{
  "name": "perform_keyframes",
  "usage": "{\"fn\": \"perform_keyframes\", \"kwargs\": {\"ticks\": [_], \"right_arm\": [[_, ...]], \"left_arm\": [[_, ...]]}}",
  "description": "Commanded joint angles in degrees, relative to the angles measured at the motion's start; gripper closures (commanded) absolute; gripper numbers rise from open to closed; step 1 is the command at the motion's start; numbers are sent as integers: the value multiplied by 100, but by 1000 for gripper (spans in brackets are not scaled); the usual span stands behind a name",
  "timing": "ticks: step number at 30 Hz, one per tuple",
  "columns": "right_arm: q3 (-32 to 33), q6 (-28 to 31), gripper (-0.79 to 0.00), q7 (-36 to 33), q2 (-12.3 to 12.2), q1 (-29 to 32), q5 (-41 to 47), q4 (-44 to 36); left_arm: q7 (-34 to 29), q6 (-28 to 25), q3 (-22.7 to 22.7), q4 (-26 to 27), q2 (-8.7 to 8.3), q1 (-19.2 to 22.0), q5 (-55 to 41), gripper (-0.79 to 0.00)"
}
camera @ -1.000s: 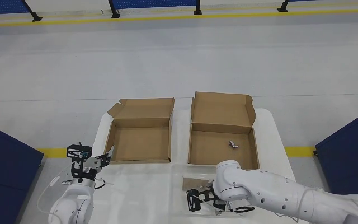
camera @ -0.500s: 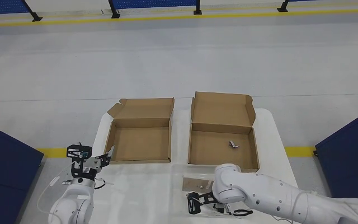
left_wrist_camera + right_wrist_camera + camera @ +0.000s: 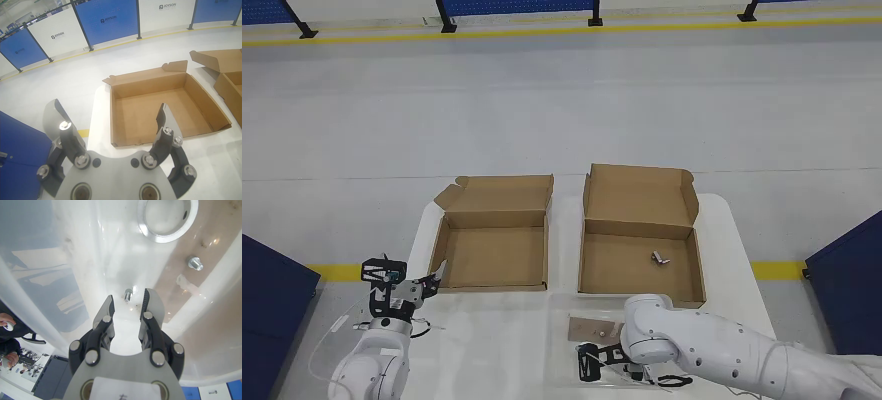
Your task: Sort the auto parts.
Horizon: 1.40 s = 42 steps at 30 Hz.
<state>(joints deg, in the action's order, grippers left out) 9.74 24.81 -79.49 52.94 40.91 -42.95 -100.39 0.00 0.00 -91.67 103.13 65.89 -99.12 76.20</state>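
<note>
From above, the clear plastic tray (image 3: 105, 247) at the near edge of the white table (image 3: 502, 330) is hard to make out. The right arm covers most of it, so what lies inside cannot be read there. The right gripper (image 3: 128, 295) is inside this tray, its fingers spread a little and holding nothing. A small silver bolt (image 3: 127, 294) lies just ahead between the fingertips, apart from both. A second silver bolt (image 3: 195, 263) and a shiny metal ring (image 3: 166, 219), partly cut off by the frame edge, lie farther in the tray. The left gripper (image 3: 109, 108) hangs wide open near the near left corner of the empty brown cardboard box (image 3: 492, 255). The second brown cardboard box (image 3: 642, 262) holds one small grey metal part (image 3: 659, 257), too small to identify. Compared with one second ago, the right arm has shifted slightly toward the near table edge. The left arm and both boxes are unchanged.
</note>
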Motion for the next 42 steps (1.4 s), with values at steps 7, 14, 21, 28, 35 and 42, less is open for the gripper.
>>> {"fn": "perform_keyframes", "kwargs": {"ticks": [7,14,21,28,35,42], "right_arm": [[0,-34,0,-33,54,43,-13,160],[0,-216,0,-215,-38,-321,220,-128],[148,-267,0,-266,-291,-639,454,-597],[162,-268,0,-266,-302,-644,462,-606],[162,-268,0,-266,-302,-644,462,-606],[462,-253,0,209,-402,-579,817,-285]], "left_arm": [[0,0,0,0,0,0,0,-785],[0,0,0,0,0,0,0,-785],[0,0,0,0,0,0,0,-785],[0,0,0,0,0,0,0,-785],[0,0,0,0,0,0,0,-785],[0,0,0,0,0,0,0,-785]]}}
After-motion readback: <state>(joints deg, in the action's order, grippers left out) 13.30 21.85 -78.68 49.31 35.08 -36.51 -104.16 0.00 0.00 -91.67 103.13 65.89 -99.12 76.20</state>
